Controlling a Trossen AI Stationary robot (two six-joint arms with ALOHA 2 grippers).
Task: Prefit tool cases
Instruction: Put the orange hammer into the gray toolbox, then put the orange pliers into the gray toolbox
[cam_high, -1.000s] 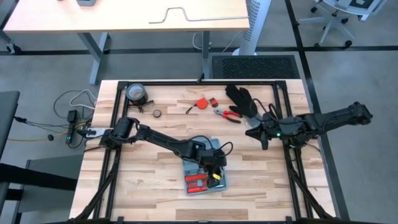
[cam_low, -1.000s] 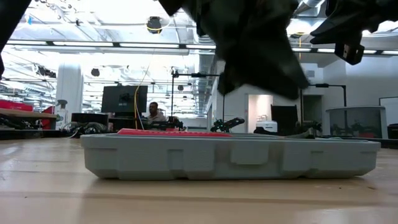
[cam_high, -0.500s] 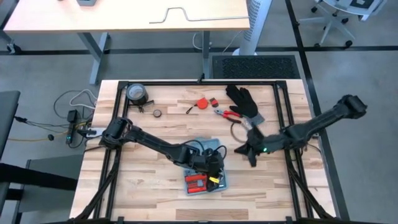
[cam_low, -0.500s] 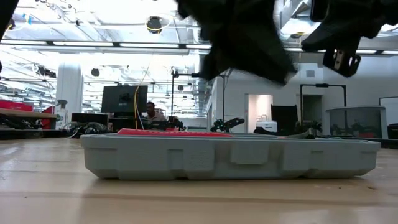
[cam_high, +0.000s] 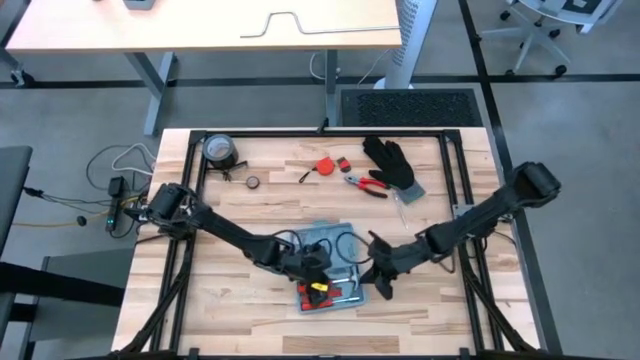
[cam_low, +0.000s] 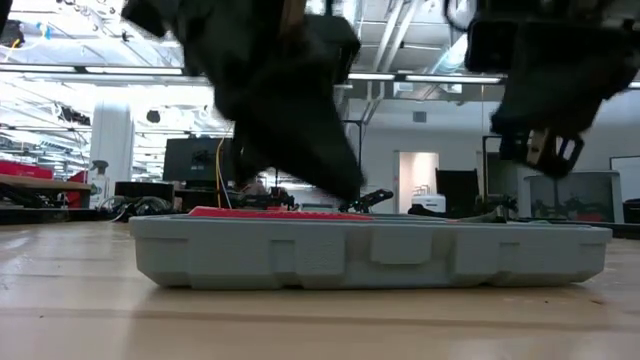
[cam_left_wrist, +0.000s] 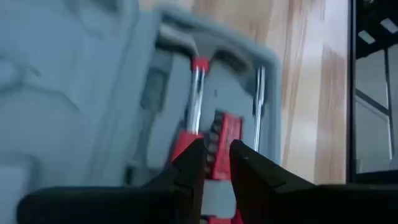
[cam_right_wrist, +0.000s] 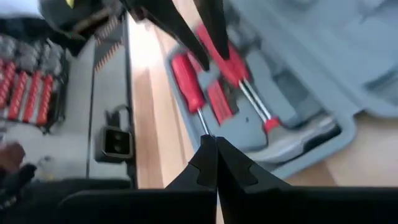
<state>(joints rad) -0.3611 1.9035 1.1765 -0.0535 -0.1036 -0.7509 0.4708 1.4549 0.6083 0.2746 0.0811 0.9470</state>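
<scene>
The light-blue tool case (cam_high: 335, 243) lies open and flat on the wooden table near its middle, with red-handled tools (cam_right_wrist: 189, 87) in its grey moulded slots (cam_left_wrist: 74, 93). My left gripper (cam_left_wrist: 216, 155) hangs low over the case's near end. Its fingers are a narrow gap apart, just above a red screwdriver handle (cam_left_wrist: 186, 140). My right gripper (cam_right_wrist: 216, 146) is shut and hovers over the case's near right corner (cam_high: 380, 285). In the low view it hangs clear above the case (cam_low: 370, 255). My left gripper comes down from above onto the red screwdriver handle (cam_right_wrist: 231, 65) in the case. Its fingertips stand on either side of the handle, and I cannot tell whether they touch it.
At the far right lie a black glove (cam_high: 390, 160) and red-handled pliers (cam_high: 365, 185). A tape roll (cam_high: 218, 150), a small ring (cam_high: 252, 183) and a small red item (cam_high: 325, 165) lie at the far left and middle. A black frame (cam_high: 460, 200) runs along the table's sides.
My right gripper has swung from beside the glove toward the table's near edge and left, down to the case's right corner. My left gripper has slid over the case toward its left side and dropped lower. The case has stayed in place.
</scene>
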